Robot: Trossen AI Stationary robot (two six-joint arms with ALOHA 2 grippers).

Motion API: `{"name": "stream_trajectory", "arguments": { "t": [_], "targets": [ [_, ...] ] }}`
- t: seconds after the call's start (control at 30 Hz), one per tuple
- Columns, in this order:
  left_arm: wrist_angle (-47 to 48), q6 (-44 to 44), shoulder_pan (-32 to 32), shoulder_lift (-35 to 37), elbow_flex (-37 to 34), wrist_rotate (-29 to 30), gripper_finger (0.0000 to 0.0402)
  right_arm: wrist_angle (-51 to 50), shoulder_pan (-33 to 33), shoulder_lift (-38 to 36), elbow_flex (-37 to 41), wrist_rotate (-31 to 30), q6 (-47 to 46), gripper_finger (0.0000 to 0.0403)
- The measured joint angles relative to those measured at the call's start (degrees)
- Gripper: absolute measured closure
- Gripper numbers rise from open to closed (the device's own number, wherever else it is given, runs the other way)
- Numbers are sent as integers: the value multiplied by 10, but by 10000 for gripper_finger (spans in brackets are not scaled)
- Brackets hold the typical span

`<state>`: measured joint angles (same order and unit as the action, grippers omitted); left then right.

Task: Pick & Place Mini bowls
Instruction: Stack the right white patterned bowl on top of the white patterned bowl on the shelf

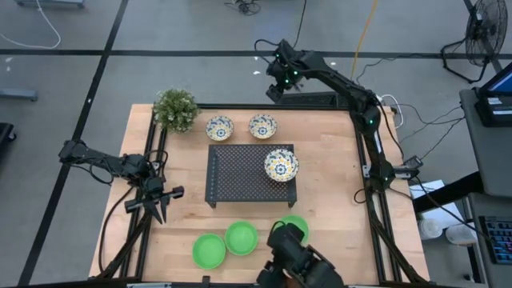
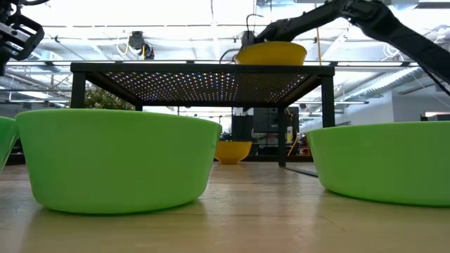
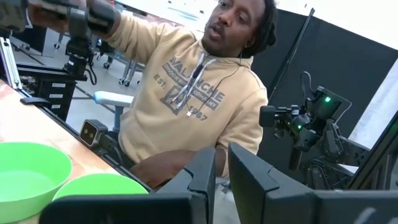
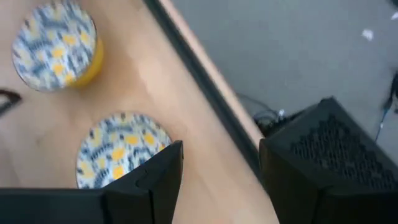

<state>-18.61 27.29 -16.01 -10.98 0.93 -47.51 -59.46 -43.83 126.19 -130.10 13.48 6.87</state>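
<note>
Overhead, the black rack [image 1: 251,172] stands mid-surface with one floral bowl [image 1: 282,165] on top, near its right end. Two more floral bowls [image 1: 219,127] [image 1: 262,126] sit side by side on the wooden surface [image 1: 328,176] behind the rack, close to the far edge, with a small plant [image 1: 176,110] at the far left corner. Three green bowls [image 1: 209,250] [image 1: 242,238] [image 1: 294,226] lie along the near edge, the right one partly hidden by a black handheld device.

The right claw [image 1: 274,90] hangs beyond the far edge of the surface, just past the two floral bowls; its wrist view shows its fingers [image 4: 158,174] spread apart with nothing between them, both bowls below and to one side. The left claw [image 1: 160,204] is raised at the left edge of the surface, well apart from every bowl; its fingers [image 3: 205,180] stand slightly apart, holding nothing. Beyond it, a person in a tan hoodie [image 3: 186,93] sits near the green bowls.
</note>
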Motion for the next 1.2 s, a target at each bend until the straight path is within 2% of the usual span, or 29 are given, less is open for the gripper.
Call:
{"name": "stream_trajectory", "arguments": {
  "t": [0.3, 0.5, 0.7, 1.2],
  "targets": [
    [-1, 0, 0, 0, 0, 0, 355, 4, 36, -1, 84, -28, 17, 200],
    [0, 0, 0, 0, 0, 0, 355, 55, 62, -3, 152, -34, 33, 199],
    [0, 0, 0, 0, 0, 0, 355, 86, 70, -8, 179, -74, 34, 198],
    [-1, 0, 0, 0, 0, 0, 355, 117, 84, -5, 239, -75, 38, 205]
  ]
}}
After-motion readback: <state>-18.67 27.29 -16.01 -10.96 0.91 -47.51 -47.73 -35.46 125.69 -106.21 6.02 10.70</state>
